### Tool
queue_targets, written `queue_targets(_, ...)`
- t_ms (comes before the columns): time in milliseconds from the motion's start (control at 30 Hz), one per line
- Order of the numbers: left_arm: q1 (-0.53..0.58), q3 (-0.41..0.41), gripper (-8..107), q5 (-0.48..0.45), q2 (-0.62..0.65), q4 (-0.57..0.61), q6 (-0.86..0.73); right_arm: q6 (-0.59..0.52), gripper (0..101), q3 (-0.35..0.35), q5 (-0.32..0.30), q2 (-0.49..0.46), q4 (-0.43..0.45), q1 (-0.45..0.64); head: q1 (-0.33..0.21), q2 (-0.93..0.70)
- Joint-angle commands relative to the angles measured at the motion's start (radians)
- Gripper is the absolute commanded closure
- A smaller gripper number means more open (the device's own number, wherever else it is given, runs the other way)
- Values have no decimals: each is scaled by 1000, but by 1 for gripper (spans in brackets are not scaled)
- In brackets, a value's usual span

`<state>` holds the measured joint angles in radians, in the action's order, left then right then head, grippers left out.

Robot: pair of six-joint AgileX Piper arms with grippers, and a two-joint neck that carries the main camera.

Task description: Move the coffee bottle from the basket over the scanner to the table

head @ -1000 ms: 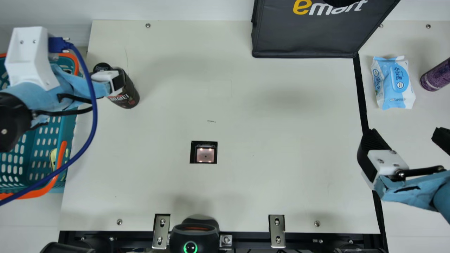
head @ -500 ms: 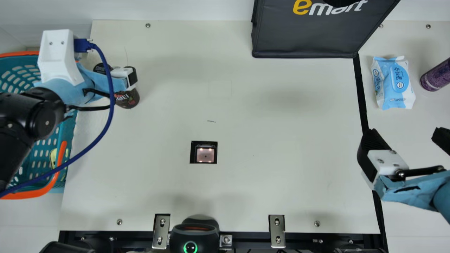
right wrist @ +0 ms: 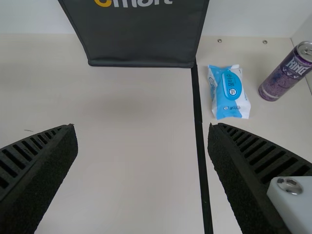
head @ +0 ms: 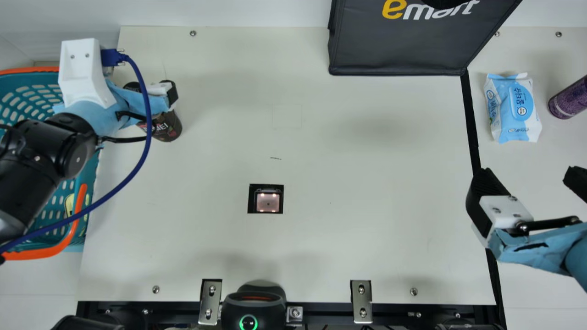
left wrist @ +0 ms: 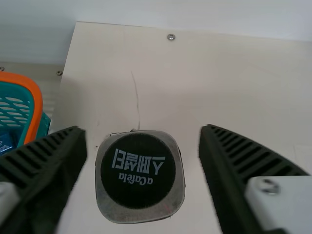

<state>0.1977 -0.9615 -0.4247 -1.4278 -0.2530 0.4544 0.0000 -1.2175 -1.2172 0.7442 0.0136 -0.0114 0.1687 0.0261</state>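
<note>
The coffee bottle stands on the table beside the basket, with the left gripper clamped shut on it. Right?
Not quite: in the left wrist view the left gripper is open, with a gap on each side of the coffee bottle. The bottle does stand on the table beside the basket.

Left arm [head: 27, 169] slants in from main view's left edge. Left gripper [head: 171, 92] upper left, fingers [left wrist: 44, 165] spread wide. Right gripper [head: 528, 173] near right edge, also gaping, tips pointing up-view.
</note>
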Motion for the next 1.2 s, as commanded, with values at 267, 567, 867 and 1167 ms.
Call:
queue_targets(267,13,-1,107,1,18,-46,75,0,6,0,0,0,0,0,-30,1)
queue_targets(567,98,-40,107,-147,106,-29,132,0,6,0,1,0,0,0,-30,1)
queue_targets(867,236,-80,107,-345,187,-43,202,0,6,0,1,0,0,0,-30,1)
queue_targets(1167,407,-115,107,-515,245,-74,317,0,6,0,1,0,0,0,-30,1)
